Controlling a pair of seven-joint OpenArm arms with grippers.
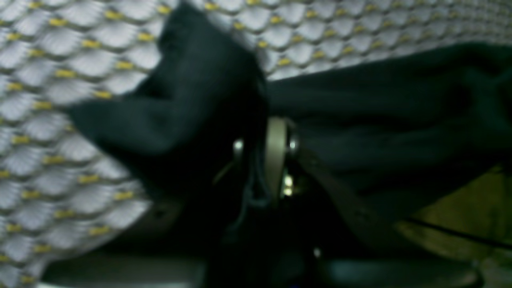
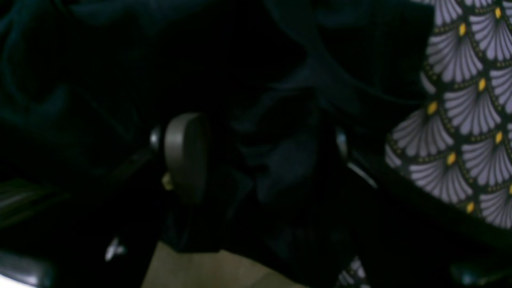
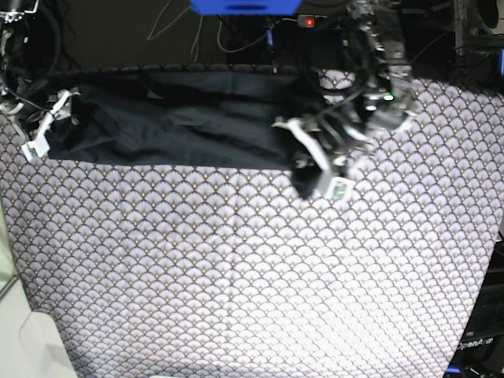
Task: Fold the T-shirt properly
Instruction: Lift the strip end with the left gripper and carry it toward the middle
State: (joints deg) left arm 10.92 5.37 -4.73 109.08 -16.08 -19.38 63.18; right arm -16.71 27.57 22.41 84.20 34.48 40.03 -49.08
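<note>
The T-shirt (image 3: pixel 181 126) lies stretched along the far edge of the patterned surface (image 3: pixel 236 268). The left gripper (image 3: pixel 319 169) is clamped on the shirt's end, lifting a bunch. The right gripper (image 3: pixel 47 126), at the opposite end, stands wide with cloth between its fingers (image 2: pixel 186 156); the dark wrist view doesn't show a grip.

The T-shirt (image 3: pixel 181 126) is seen as soft, matt dark cloth; the tabletop (image 3: pixel 236 276) is covered in smooth, scallop-printed fabric.
</note>
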